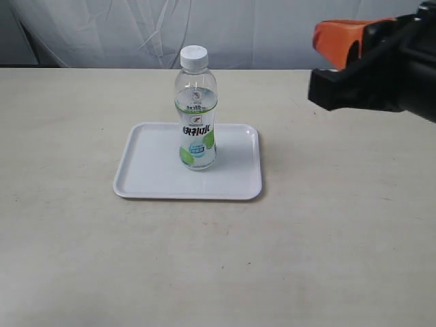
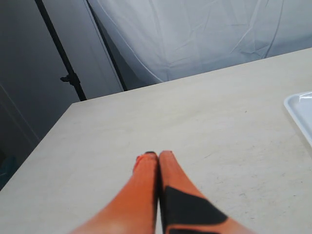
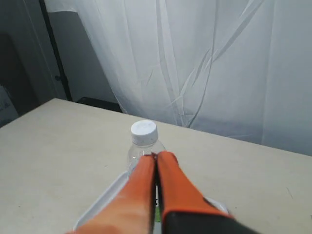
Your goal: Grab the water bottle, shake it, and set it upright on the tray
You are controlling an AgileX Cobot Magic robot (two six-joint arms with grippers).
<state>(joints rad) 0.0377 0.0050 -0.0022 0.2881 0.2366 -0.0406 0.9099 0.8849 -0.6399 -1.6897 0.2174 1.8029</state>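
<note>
The water bottle (image 1: 197, 112) stands upright on the white tray (image 1: 150, 177), its white cap on and its green-and-white label facing the exterior view. The right wrist view shows the bottle (image 3: 143, 139) beyond my right gripper (image 3: 156, 155), whose orange fingers are pressed together with nothing between them, apart from the bottle. Part of the right arm (image 1: 371, 65) hangs at the upper right of the exterior view, away from the tray. My left gripper (image 2: 155, 155) is shut and empty over bare table, with only a corner of the tray (image 2: 301, 111) in its view.
The beige table (image 1: 327, 238) spreads around the tray. A white curtain (image 1: 259, 27) hangs behind its far edge. A dark stand pole (image 2: 61, 53) rises beyond the table's corner in the left wrist view.
</note>
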